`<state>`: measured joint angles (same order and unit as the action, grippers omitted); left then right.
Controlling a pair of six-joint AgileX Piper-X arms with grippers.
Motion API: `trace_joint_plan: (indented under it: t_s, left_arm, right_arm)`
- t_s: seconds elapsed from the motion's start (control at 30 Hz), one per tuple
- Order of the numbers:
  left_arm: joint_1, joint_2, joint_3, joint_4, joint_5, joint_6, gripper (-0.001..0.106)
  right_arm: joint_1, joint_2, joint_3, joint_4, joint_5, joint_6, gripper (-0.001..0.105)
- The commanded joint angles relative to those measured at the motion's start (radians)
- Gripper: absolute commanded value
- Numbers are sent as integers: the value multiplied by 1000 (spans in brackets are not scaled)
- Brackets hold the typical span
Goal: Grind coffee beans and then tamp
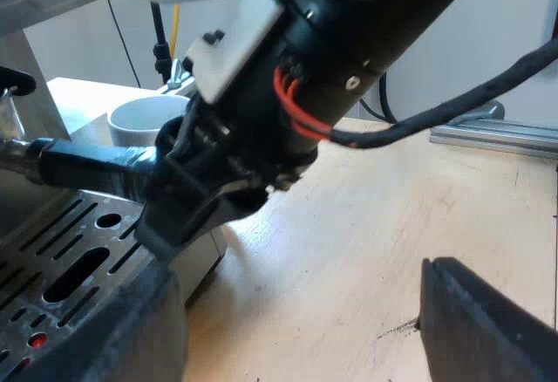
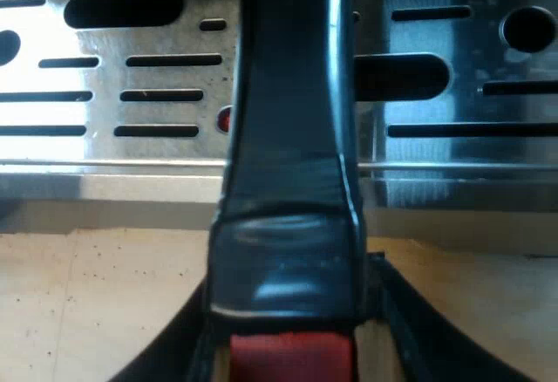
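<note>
Black fingers of the right gripper (image 2: 288, 351) clamp the holder's dark handle (image 2: 288, 138) by its red end (image 2: 288, 360), above the machine's slotted steel tray (image 2: 113, 68). The left gripper (image 1: 292, 264) gapes wide over the wooden table (image 1: 366, 225), near a white mug (image 1: 139, 120).

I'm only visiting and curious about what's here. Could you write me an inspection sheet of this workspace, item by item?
surface: light wooden table.
job's things: espresso machine with a slotted steel tray; holder handle, dark with a red end, above that tray; white mug beside the machine.
clutter: dark specks on the wood by the machine.
grippers: left gripper, fingers apart, holding nothing; right gripper, fingers closed on the holder handle.
cables: thin black line, likely a cable, against the wall behind the mug.
surroundings: pale wall; metal rail lying on the table.
</note>
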<state>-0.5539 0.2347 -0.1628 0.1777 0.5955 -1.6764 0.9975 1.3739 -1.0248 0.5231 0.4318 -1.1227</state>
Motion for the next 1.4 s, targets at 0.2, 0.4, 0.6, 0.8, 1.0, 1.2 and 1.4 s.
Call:
trace_joint_plan:
  t_s: [0.2,0.4,0.6,0.8,1.0,1.2,1.4]
  left_arm:
    - [-4,-8,-6,-2,7,-10,60]
    - [-4,-8,-6,-2,7,-10,60]
    - [-4,-8,-6,-2,7,-10,60]
    - [-4,-8,-6,-2,7,-10,60]
    - [-4,-8,-6,-2,7,-10,60]
    - [-4,-8,-6,-2,7,-10,60]
    - [-4,-13,-34,60,7,-48,60]
  right_arm:
    - [72,-31,-5,39,63,6,0]
    - [94,-31,-2,43,92,50,0]
    - [132,-49,29,43,139,112,0]
    - [153,-84,57,43,156,118,0]
    - [173,-90,57,43,179,118,0]
    - [212,-90,57,43,214,118,0]
    - [265,-101,57,94,220,132,0]
